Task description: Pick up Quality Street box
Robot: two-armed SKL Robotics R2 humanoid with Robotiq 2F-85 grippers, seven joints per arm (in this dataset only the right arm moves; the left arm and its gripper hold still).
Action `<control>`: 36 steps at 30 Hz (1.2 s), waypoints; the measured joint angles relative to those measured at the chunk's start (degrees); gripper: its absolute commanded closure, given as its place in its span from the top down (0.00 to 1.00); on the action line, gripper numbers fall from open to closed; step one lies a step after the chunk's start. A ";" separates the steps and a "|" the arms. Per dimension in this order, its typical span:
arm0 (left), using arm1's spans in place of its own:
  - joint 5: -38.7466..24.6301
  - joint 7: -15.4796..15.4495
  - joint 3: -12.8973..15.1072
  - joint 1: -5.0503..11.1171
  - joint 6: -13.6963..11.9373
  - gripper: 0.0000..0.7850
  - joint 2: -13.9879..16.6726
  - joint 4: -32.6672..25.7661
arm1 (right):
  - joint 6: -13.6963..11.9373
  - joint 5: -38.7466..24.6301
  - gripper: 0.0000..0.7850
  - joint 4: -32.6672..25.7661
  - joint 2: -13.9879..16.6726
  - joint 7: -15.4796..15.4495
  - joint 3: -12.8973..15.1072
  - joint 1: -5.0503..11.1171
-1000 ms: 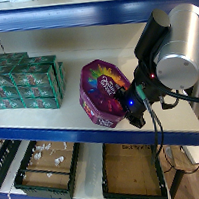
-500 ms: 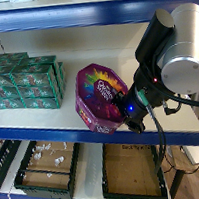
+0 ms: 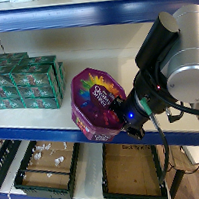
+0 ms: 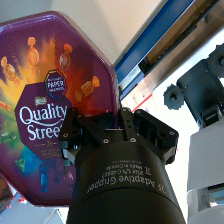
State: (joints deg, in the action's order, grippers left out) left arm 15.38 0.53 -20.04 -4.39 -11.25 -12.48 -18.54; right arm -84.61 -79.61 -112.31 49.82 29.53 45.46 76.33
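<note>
Jaws of right gripper [image 3: 120,116] pinching Quality Street box [image 3: 94,104] at its rim. Box tilted, hanging past front edge of shelf [image 3: 50,124], beside green boxes [image 3: 25,81]. Step: lifting out. Next move needs a firm grip and clear withdrawal.

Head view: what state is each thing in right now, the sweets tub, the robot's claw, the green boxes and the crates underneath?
Quality Street tub: lid on, tilted, gripped, sticking out past the shelf edge.
Right gripper: shut on the tub's side.
Green boxes: stacked on the shelf, untouched.
Left crate: holds small white pieces.
Right crate: brown floor showing.
</note>
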 measured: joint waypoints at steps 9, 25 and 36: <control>0.00 0.00 0.00 0.00 0.00 0.00 0.00 0.00 | 0.38 -0.66 0.00 -4.30 1.10 0.05 -0.02 0.14; 0.00 0.00 0.00 0.00 0.00 0.00 0.00 0.00 | 1.26 -4.86 0.00 -8.12 2.70 -0.04 0.03 0.92; 0.00 0.00 0.00 0.00 0.00 0.00 0.00 0.00 | 2.26 -6.31 0.00 -10.95 3.55 -0.08 0.64 1.64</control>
State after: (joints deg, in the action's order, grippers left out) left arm 15.38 0.53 -20.04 -4.39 -11.25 -12.48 -18.54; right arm -82.35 -85.92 -123.27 53.36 29.46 46.10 77.97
